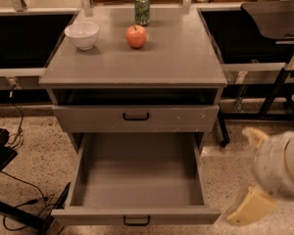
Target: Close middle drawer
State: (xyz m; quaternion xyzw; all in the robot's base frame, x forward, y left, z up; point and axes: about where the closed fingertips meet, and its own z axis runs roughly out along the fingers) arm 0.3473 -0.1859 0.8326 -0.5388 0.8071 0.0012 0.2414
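Jaw state: open, the gripper (257, 199) is a motion-smeared pale shape low on the right edge, holding nothing that I can see. It sits to the right of the cabinet (137, 62), just off the right front corner of the middle drawer (137, 180), apart from it, no contact. The middle drawer is pulled far out, empty inside, with its low front panel (88, 216) at the bottom of the view and the small black bar handle (136, 221) centred on it. Above it the taller-fronted drawer (176, 119) with white specks looks shut or nearly so; not the target. Step in hand, as I judge it: approach, the push not yet begun. To do it well, bring the gripper round in front of the panel rather than in from the side, meet the panel near its centre by the handle so the drawer runs straight on its slides, and push level toward the cabinet until the front sits flush under the upper drawer. An off-centre push at the right corner risks racking or jamming. Keep it steady: the bowl (82, 35), apple (136, 36) and can (142, 9) on top could shift if the drawer slams. Cables (19, 199) on the floor to the left are well away from the path.
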